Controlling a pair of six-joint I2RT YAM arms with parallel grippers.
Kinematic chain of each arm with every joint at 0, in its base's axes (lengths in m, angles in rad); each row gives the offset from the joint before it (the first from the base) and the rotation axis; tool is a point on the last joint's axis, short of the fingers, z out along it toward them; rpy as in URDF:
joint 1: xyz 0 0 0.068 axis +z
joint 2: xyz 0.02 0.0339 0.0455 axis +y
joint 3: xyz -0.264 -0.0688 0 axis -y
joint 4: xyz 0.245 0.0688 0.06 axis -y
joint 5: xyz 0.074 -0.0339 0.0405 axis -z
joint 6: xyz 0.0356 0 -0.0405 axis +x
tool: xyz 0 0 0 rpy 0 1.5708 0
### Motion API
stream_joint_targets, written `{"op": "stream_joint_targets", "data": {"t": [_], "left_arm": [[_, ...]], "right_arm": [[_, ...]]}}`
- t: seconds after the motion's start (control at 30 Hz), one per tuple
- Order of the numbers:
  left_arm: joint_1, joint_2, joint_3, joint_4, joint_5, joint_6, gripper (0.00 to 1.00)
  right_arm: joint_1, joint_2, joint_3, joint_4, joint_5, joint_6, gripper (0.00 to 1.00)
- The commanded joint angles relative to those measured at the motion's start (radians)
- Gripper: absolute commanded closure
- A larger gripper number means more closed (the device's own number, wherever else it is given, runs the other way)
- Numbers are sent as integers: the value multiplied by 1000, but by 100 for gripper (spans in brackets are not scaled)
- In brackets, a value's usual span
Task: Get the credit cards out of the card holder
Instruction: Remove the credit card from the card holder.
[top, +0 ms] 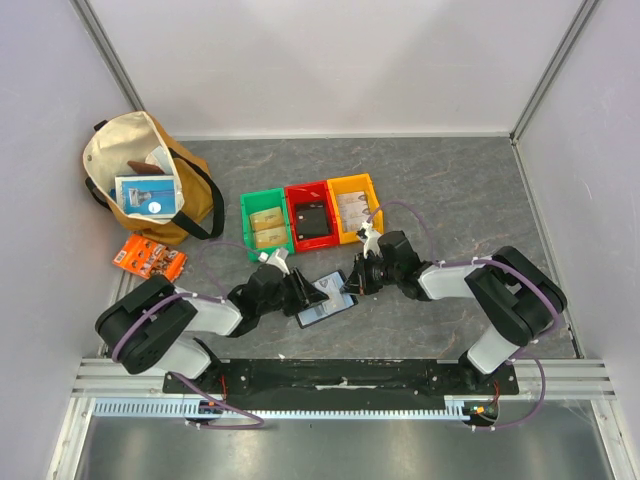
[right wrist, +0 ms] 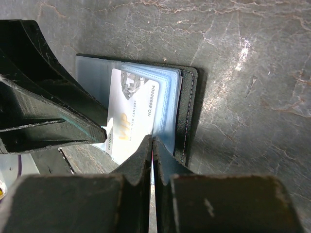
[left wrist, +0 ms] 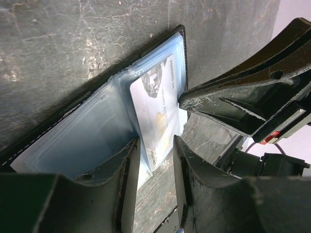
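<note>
hidden: from above, only the upper corners of the card holder [top: 326, 299]; both gripper heads crowd over them and most of it shows between them
cut off: one panel of the holder runs under the left gripper [left wrist: 155, 142] and out of its wrist view; only the far black rim shows whole
hard to read: print on the card [right wrist: 128, 115]; "VIP" and a number line just legible, the rest too small
unclear: whether the right gripper [right wrist: 152, 143] nips anything; a thin red line shows in the seam, can't tell what it is
left jaws: apart, partly spread, straddling the card's near corner; one tip on the clear sleeve, nothing visibly clamped
right jaws: pressed together, tip down at the card's edge beside the stack of sleeves
card holder: lying open and flat on the table [right wrist: 243, 87], right under and between the two sets of jaws, whose tips face each other across it
card: pale, partly out of a sleeve, sticking past the holder's open edge into the gap of the left jaws
in the way: each gripper blocks the other wrist camera's view of one panel
beyond the jaws: green bin [top: 267, 222], red bin [top: 312, 214], yellow bin [top: 352, 207] in a row, touching side by side; contents hard to make out
off to the left arm's side: tote bag [top: 140, 180] and orange packet [top: 148, 258], well apart from both jaws
</note>
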State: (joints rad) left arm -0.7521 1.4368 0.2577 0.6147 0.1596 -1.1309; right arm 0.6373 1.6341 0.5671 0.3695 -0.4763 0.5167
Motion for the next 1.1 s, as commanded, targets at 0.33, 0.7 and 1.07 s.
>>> {"op": "stream_joint_targets", "data": {"t": [0.33, 0.7, 1.07], "left_arm": [[2, 60, -95, 381, 0, -81, 60], [2, 137, -83, 503, 43, -93, 63], [2, 240, -104, 666, 49, -128, 67]], "right_arm": [[-5, 33, -19, -21, -1, -3, 92], [-5, 36, -18, -18, -2, -1, 92], [-7, 50, -15, -21, -4, 0, 92]]}}
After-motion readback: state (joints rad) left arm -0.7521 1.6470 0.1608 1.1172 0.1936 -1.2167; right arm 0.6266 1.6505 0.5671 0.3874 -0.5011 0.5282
